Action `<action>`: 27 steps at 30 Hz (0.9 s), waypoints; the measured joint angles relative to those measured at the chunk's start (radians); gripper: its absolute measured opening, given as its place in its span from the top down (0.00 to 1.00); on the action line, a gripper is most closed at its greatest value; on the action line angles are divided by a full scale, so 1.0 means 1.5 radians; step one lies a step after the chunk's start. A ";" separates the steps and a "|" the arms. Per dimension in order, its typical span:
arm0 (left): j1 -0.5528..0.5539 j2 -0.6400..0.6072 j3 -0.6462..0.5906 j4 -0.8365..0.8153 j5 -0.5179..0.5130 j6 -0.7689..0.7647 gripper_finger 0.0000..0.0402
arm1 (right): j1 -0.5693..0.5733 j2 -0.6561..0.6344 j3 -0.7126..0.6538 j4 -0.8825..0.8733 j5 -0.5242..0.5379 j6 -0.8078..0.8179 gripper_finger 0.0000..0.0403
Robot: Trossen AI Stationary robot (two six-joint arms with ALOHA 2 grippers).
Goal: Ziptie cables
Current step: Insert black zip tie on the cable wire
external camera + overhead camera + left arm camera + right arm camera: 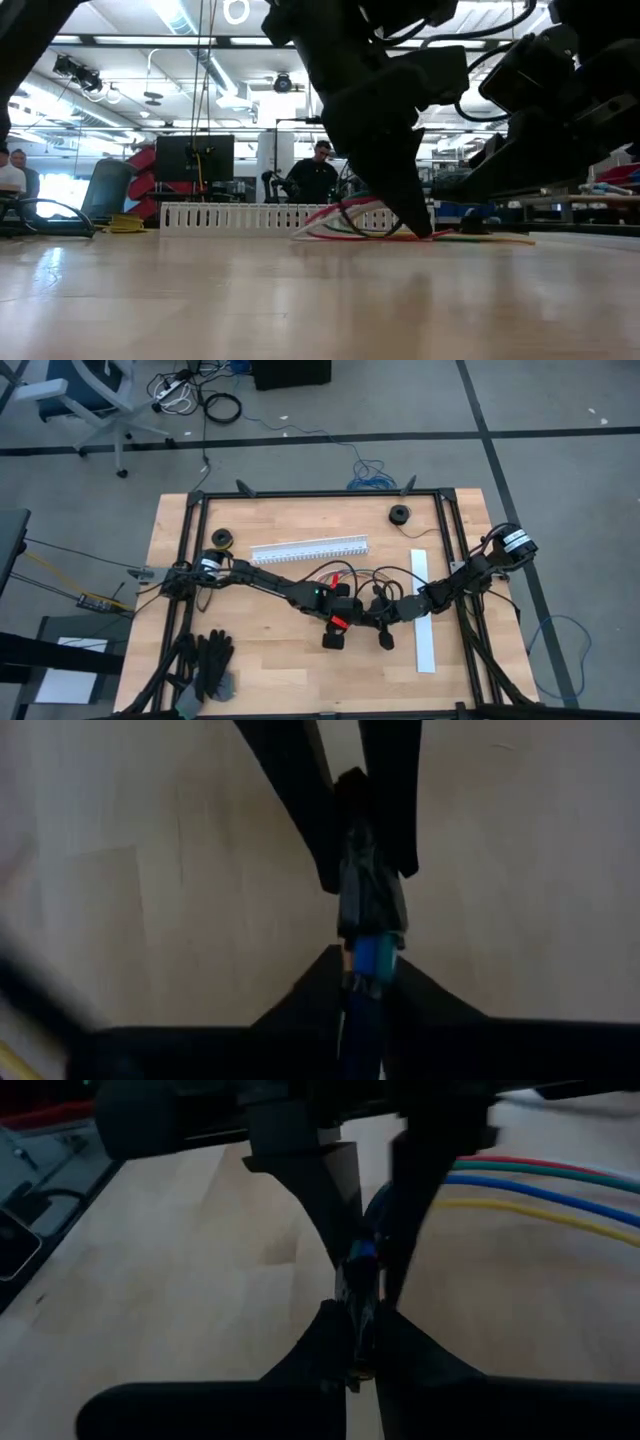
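Two end effectors meet nose to nose near the middle of the surface (pixel 200 660), both pinching the same small dark piece with a blue band. From the left, the left end effector (pixel 365 885) has its fingers pressed onto that piece; the right end effector (pixel 360 1335) clamps its other end. What the piece is, plug or tie, I cannot tell. The cables (pixel 560 1190), red, green, blue and yellow, trail loosely over the wood just behind the pair, in front of the white slotted channel (pixel 308 549). The risk, as I judge it: opposing pulls could slip the piece from either grip, or drag the loose strands apart so no bundle forms.
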 joint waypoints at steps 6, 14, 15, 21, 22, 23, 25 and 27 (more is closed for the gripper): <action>-0.001 0.000 0.002 -0.006 -0.006 -0.004 0.99 | 0.028 0.000 0.001 -0.005 0.027 0.019 0.96; -0.001 -0.001 0.003 -0.017 -0.009 -0.008 0.99 | 0.073 -0.001 0.003 -0.029 0.085 0.055 0.97; -0.001 -0.001 0.003 -0.019 -0.009 -0.017 0.99 | 0.076 -0.001 0.003 -0.031 0.090 0.059 0.97; -0.002 -0.001 0.001 -0.030 -0.008 -0.025 0.96 | 0.087 -0.001 0.001 -0.036 0.089 0.078 0.97; -0.002 -0.001 0.000 -0.031 -0.008 -0.028 0.96 | 0.090 -0.001 0.000 -0.037 0.088 0.079 0.97; -0.002 -0.001 -0.001 -0.035 -0.008 -0.031 0.96 | 0.092 -0.001 0.000 -0.038 0.088 0.079 0.97; -0.002 -0.001 -0.001 -0.040 -0.008 -0.037 0.95 | 0.098 -0.001 0.000 -0.039 0.090 0.080 0.97; -0.002 -0.001 -0.001 -0.045 -0.008 -0.039 0.95 | 0.103 -0.001 0.000 -0.041 0.093 0.086 0.97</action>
